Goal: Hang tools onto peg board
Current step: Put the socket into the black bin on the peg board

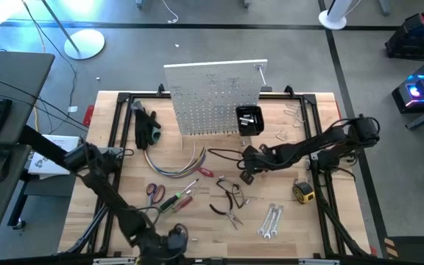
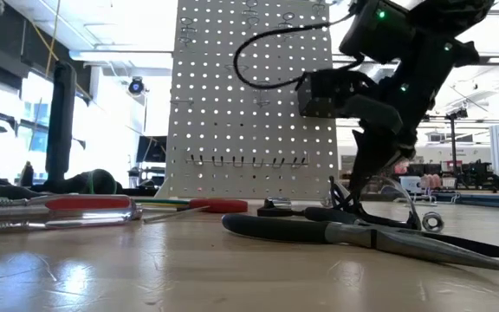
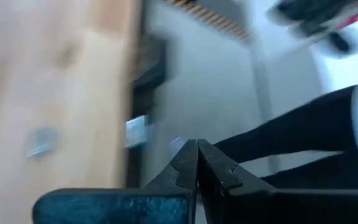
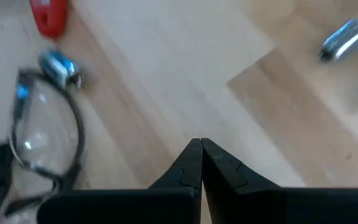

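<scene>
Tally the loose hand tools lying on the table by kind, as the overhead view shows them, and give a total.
Scissors: 1
Screwdrivers: 3
Pliers: 1
Wrenches: 3
Tape measure: 1
Total: 9

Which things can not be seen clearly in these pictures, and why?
- Left gripper: hangs off the table's front edge; wrist view beyond it is motion-blurred.
- Wrenches: too small in the high view to tell sizes.
- Peg board: its top is cut off in the low view; the right arm covers its black bin.
</scene>
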`<state>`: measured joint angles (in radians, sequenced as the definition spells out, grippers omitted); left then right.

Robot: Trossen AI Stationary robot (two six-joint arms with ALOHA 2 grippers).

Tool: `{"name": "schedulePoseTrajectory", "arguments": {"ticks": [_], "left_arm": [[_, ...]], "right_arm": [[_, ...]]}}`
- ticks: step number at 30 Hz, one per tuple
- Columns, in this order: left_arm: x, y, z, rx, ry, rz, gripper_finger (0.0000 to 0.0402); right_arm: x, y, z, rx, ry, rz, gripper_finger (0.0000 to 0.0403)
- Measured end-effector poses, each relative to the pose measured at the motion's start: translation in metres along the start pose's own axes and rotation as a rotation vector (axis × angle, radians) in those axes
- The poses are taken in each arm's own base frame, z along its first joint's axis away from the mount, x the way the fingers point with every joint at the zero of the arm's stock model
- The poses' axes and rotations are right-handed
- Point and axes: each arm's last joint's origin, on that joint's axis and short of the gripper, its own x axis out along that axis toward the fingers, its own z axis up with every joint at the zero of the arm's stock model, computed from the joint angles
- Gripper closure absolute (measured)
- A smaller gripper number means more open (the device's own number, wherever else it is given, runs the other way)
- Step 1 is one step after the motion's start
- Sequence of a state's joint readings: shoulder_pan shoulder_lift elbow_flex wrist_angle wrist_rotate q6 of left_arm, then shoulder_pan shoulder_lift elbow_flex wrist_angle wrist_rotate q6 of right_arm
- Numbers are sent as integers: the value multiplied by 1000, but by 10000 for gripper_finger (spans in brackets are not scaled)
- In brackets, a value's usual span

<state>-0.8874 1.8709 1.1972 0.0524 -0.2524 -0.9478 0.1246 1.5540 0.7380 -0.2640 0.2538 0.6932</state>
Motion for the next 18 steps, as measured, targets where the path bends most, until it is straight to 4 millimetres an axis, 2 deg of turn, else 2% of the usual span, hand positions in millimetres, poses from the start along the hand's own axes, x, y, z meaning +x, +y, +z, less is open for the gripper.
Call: {"name": "schedulePoseTrajectory", "arguments": {"ticks": [2,6,12,16,18], "left_arm": [[3,-3,-4,-25,-12,-19,401],[21,8,-14,-143,0,55,401],[51,-22,-1,-155,-3,75,401],[73,-30,-8,-148,70,130,401],[75,-33,-12,-163,68,149,401]], "right_arm": [[-3,0,2,8,-26,-11,403],[-8,0,5,16,-51,2,403],[-8,1,4,-5,-47,5,403],[-8,1,4,-5,-50,2,403],[-8,1,4,-2,-49,2,403]]}}
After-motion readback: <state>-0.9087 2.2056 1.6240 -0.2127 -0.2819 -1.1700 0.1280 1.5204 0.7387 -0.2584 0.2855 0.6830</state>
